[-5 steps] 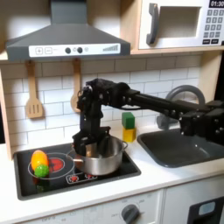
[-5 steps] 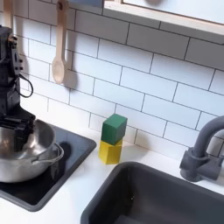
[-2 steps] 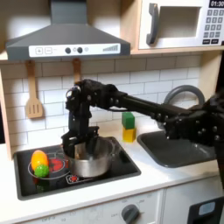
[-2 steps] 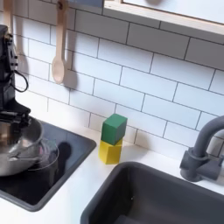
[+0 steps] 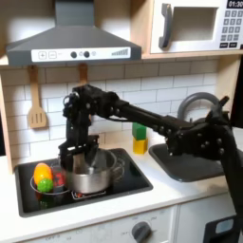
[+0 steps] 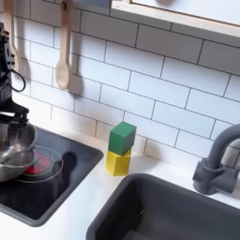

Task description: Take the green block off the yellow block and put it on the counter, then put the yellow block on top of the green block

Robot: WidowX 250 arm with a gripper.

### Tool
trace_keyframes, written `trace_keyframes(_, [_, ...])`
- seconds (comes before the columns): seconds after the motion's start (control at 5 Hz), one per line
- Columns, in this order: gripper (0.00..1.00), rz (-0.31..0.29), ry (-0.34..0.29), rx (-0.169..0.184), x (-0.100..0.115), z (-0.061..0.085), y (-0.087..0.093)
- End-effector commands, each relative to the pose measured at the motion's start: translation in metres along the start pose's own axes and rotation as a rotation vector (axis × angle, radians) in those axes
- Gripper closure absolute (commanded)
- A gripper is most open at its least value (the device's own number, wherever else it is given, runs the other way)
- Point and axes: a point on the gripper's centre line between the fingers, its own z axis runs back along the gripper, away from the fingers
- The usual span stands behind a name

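The gripper [image 5: 74, 163] and pot [image 5: 95, 174] have shifted toward the first exterior view's left; the gripper is wide open. The green block [image 6: 122, 138] remains atop the yellow block [image 6: 118, 162] on the counter [image 6: 84, 211].

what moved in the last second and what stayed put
The gripper and the steel pot slid toward the first exterior view's left across the stovetop; the gripper is wide open, not gripping the pot. The green block stayed stacked on the yellow block, and the toy food didn't move.
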Motion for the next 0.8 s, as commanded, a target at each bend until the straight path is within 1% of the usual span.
trace_keyframes(0.0, [0.00, -0.008, 0.000, 0.005, 0.002, 0.003, -0.001])
trace_keyframes(0.2, [0.00, -0.001, -0.022, 0.014, -0.006, 0.016, -0.004])
trace_keyframes(0.4, [0.00, 0.004, -0.034, -0.018, -0.013, 0.025, -0.007])
trace_keyframes(0.6, [0.00, 0.003, -0.046, -0.029, -0.024, 0.029, -0.011])
